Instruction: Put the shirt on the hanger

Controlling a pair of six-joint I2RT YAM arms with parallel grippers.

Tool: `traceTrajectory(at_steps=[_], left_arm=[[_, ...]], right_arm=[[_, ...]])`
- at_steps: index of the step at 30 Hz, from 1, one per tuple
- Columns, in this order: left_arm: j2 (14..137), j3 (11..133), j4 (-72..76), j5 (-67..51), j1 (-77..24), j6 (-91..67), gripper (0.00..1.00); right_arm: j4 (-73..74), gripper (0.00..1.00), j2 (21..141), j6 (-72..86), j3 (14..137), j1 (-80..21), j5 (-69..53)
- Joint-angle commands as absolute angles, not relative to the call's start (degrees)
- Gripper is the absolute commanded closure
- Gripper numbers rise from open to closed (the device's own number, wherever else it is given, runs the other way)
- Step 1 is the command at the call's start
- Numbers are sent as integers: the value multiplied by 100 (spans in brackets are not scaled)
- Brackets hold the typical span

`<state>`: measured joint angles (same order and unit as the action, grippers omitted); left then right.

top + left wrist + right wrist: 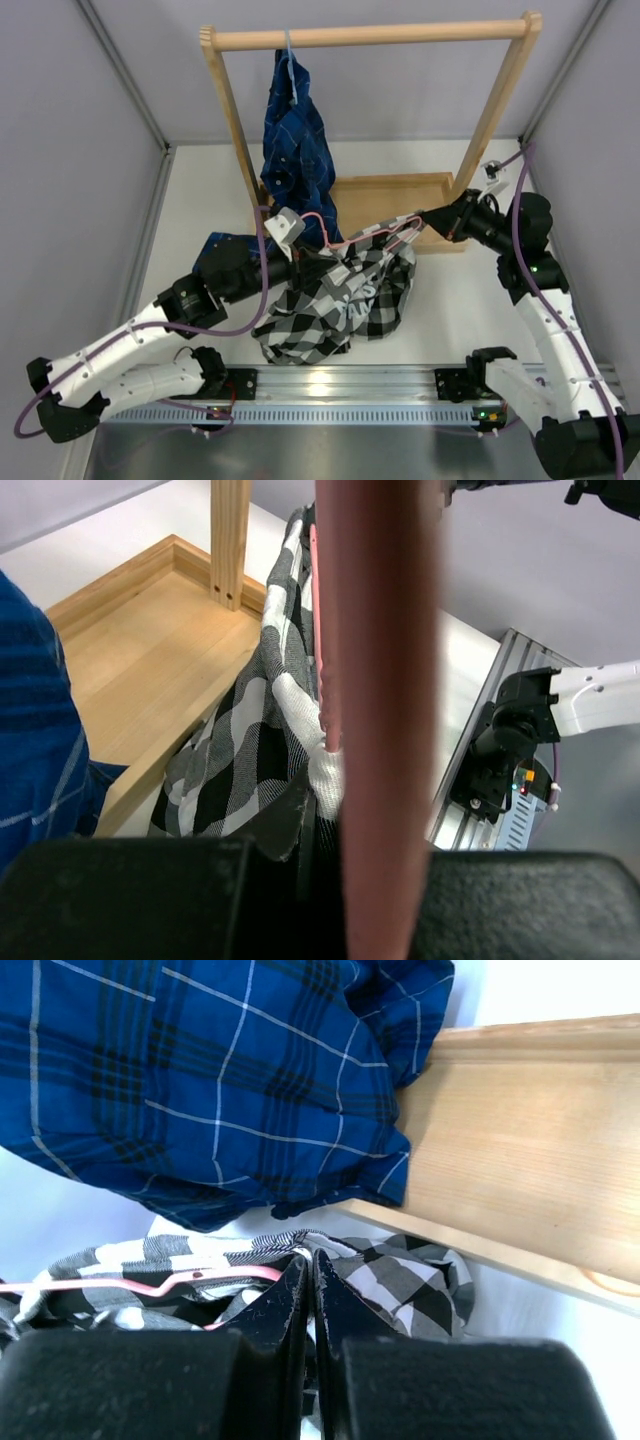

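Note:
The black-and-white checked shirt (330,310) hangs bunched from both grippers above the table in front of the wooden rack. It also shows in the left wrist view (240,750) and the right wrist view (400,1280). The thin pink hanger (365,238) runs across the shirt's top edge between my two grippers, partly inside the fabric. My left gripper (300,255) is at the shirt's left end, shut where the hanger (380,680) meets white cloth; its fingertips (300,820) are closed. My right gripper (420,222) is at the right end, shut (311,1260) on the shirt's edge beside the hanger wire (150,1286).
A dark blue plaid shirt (295,140) hangs from the wooden rack's top bar (370,38) and drapes close behind my left gripper. The rack's wooden base tray (390,195) is just behind the checked shirt. The arms' metal rail (340,385) runs along the near edge.

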<state>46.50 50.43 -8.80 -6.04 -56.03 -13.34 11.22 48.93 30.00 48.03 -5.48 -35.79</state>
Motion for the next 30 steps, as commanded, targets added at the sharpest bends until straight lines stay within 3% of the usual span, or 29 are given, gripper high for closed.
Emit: traceTrajectory(at_steps=[1, 7, 15, 18, 23, 27, 30], left_arm=[[4991, 5518, -1563, -310, -5721, -1266, 100], [5510, 6177, -1661, 272, -6064, -1213, 100], [6459, 7206, -1635, 2249, -7382, -967, 100], [6635, 7470, -1504, 2285, -7436, -958, 100], [6741, 7471, -907, 2056, -7436, -774, 100], [6934, 7716, -589, 2435, -7103, -1027, 100], [7338, 8304, -800, 1042, -6102, -1728, 100]], right_arm=[[888, 100, 4747, 2804, 5142, -588, -3771], [975, 100, 4298, 2997, 5001, -756, -3911], [-228, 100, 3841, 4280, 4781, -817, -4887], [385, 100, 3806, 3974, 4790, -817, -4501], [-648, 100, 3710, 4745, 4386, -809, -5000], [-45, 100, 3139, 4483, 4509, -817, -4633], [166, 100, 2594, 4587, 4360, -809, -4412]])
